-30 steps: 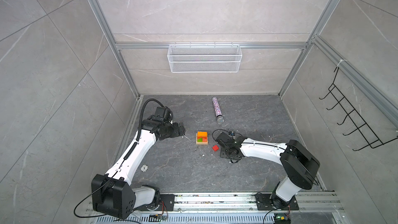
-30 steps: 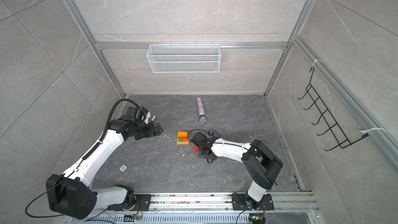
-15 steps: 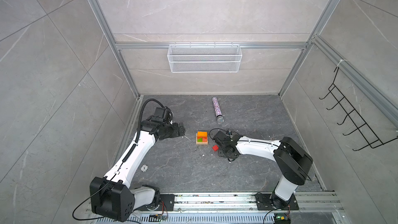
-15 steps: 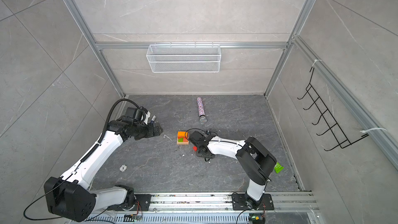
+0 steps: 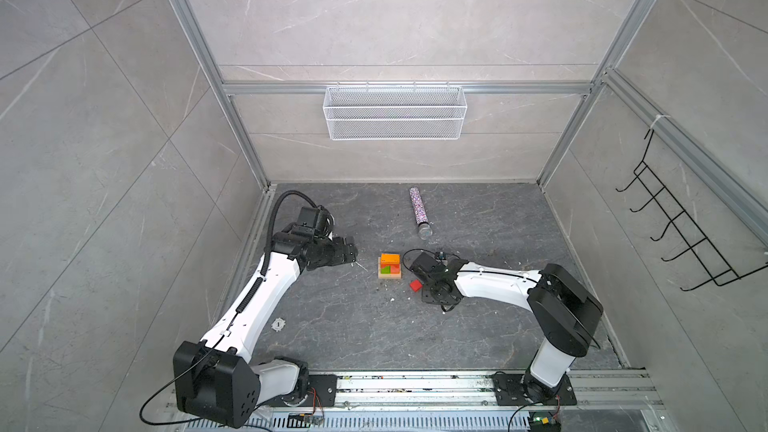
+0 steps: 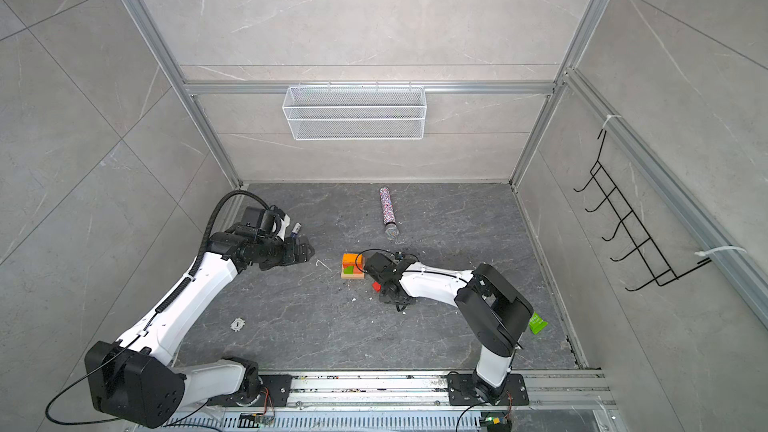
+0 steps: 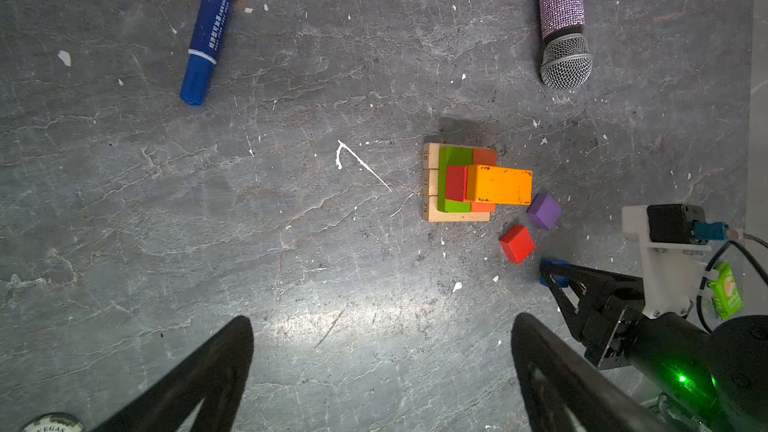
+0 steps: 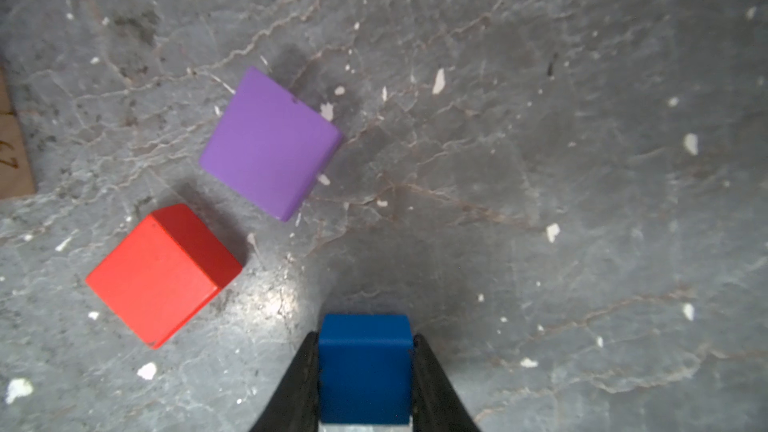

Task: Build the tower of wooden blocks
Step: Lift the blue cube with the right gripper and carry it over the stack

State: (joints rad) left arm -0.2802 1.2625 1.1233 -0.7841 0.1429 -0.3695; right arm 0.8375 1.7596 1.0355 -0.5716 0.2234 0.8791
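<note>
The tower (image 5: pixel 390 268) (image 6: pixel 352 265) stands mid-floor: a tan base, a green and orange layer, then a red oblong and an orange oblong (image 7: pixel 498 184) on top. Beside it lie a red cube (image 8: pixel 162 274) (image 5: pixel 415 285) and a purple cube (image 8: pixel 270 143) (image 7: pixel 543 211). My right gripper (image 8: pixel 365 340) (image 7: pixel 545 271) is low at the floor just right of them. It is shut on a blue cube (image 8: pixel 365 367). My left gripper (image 7: pixel 382 322) (image 5: pixel 351 253) hovers left of the tower, open and empty.
A blue marker pen (image 7: pixel 208 35) (image 6: pixel 296 228) lies by the left wrist. A glittery microphone (image 5: pixel 419 211) lies behind the tower. A green packet (image 6: pixel 537 323) sits near the right arm's elbow, and a round cap (image 5: pixel 277 324) at front left. A wire basket (image 5: pixel 395 112) hangs on the back wall.
My right gripper's jaws have closed onto the blue cube, and its wrist has shifted slightly toward the tower. The left arm has stayed still.
</note>
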